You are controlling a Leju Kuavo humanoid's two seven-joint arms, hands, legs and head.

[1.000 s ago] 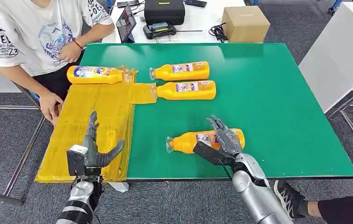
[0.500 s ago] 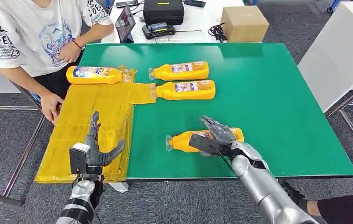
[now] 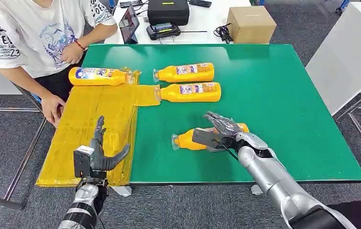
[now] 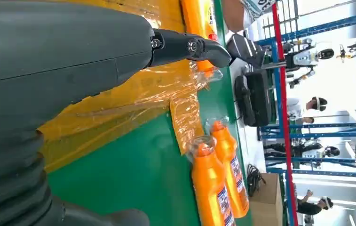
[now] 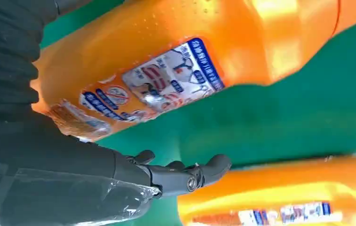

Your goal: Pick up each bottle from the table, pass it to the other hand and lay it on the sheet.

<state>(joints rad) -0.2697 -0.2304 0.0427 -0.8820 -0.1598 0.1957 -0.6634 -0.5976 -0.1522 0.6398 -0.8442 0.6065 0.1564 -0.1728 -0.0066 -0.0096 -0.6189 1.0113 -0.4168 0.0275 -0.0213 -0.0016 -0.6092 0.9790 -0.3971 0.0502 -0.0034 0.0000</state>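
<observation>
The nearest bottle point(image 3: 202, 138), orange with a clear cap, is on its side at the green table point(image 3: 283, 95), to the right of the yellow sheet point(image 3: 92, 129) and apart from it, its cap pointing toward the sheet. The right wrist view shows its label point(image 5: 159, 84): blue and red print with small pictures, the characters too small to read. The right hand point(image 3: 221, 133) is open over this bottle's far end, fingers extended across the top and thumb on the near side; whether the bottle is off the table cannot be told.

Two more orange bottles lie side by side farther from the robot, right of the sheet: one point(image 3: 191, 92) with its cap at a strip of the sheet that juts right, the other point(image 3: 185, 72) just beyond it on bare green. A fourth bottle point(image 3: 99, 76) lies on the sheet's far end, its blue and white label unreadable.

The left hand point(image 3: 99, 152) hovers over the near part of the sheet, fingers spread and upright, holding nothing.

A person in a white printed T-shirt point(image 3: 35, 33) stands at the sheet's far left corner, one hand point(image 3: 52, 107) at the sheet's left edge. Beyond the table sit a cardboard box point(image 3: 251, 24) and a black case point(image 3: 168, 10)
</observation>
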